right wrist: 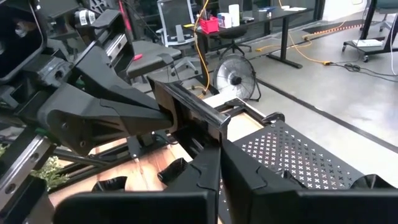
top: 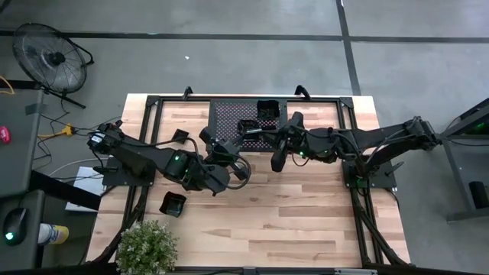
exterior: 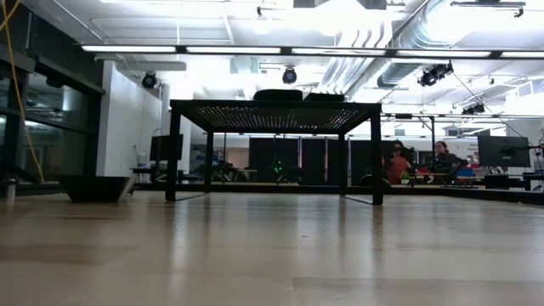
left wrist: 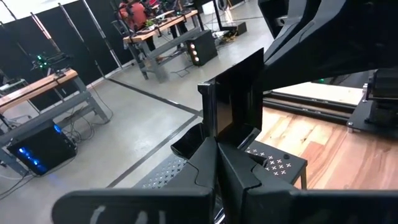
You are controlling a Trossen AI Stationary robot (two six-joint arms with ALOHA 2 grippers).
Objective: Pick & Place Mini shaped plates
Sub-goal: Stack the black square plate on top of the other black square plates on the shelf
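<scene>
Loose plates (top: 173, 205): two on table, L side, near plant (top: 147, 246).
L tool (left wrist: 216, 163): pinched on square plate (left wrist: 236, 102), held upright over rack (top: 246, 121) front edge.
R tool (right wrist: 221, 163): same plate, gripped fr. opposite side.
Rack: more plates on top.

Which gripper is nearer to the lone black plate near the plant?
Left. The left gripper is up by the rack's front edge, its arm passing just above the plate. The right gripper is farther off across the table.
</scene>
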